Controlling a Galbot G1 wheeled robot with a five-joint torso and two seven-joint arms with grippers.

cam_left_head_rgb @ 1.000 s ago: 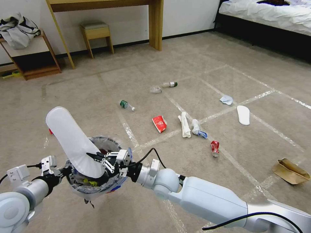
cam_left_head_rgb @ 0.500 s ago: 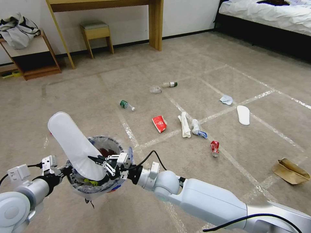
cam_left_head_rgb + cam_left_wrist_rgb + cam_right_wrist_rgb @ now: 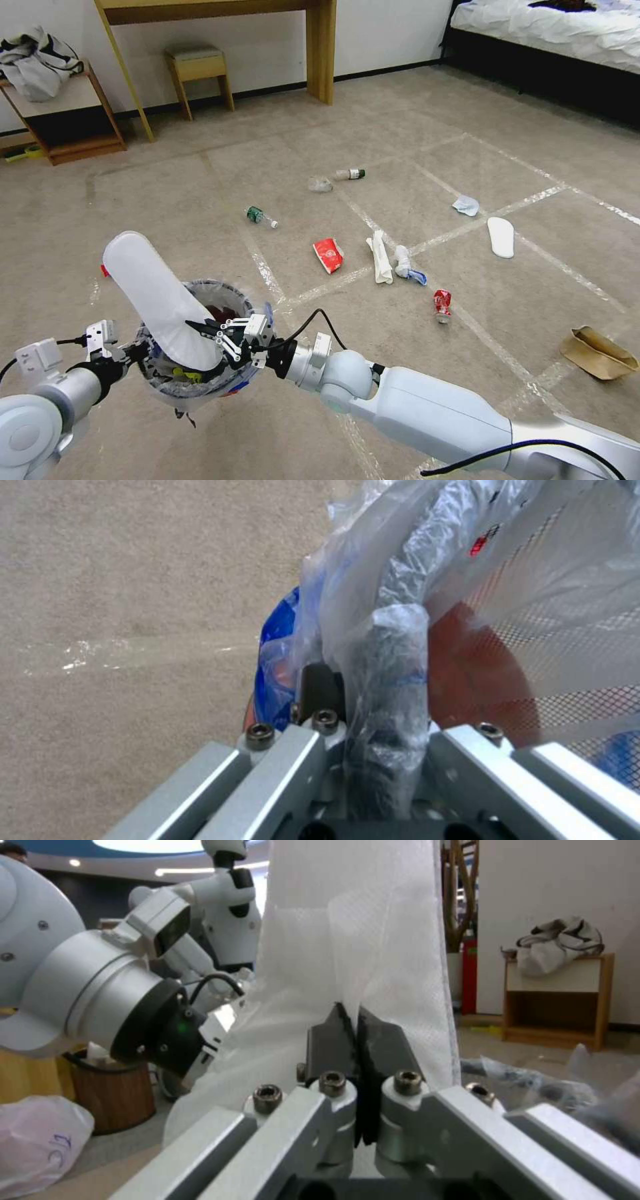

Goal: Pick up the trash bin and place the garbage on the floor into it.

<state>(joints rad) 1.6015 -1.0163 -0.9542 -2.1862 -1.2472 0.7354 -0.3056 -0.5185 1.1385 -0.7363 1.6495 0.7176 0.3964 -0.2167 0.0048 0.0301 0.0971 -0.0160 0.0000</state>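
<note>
even, bright indoor light is recorded across the floor; shadows are faint and short. glare is noted on the tape lines and the plastic bag. wide-angle bending is seen at the head view's edges. near hardware in both wrist views is soft.

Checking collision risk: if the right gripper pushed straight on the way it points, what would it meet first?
The right gripper, shut on the white slipper over the trash bin, points toward the left gripper; it would pass above the bin's far rim, first contact unclear.

A: White slipper covers most of the trash bin mouth; contents below unreadable.

B: Agreed. Bed cut at the frame edge; crumpled clear item too small to identify.
</note>
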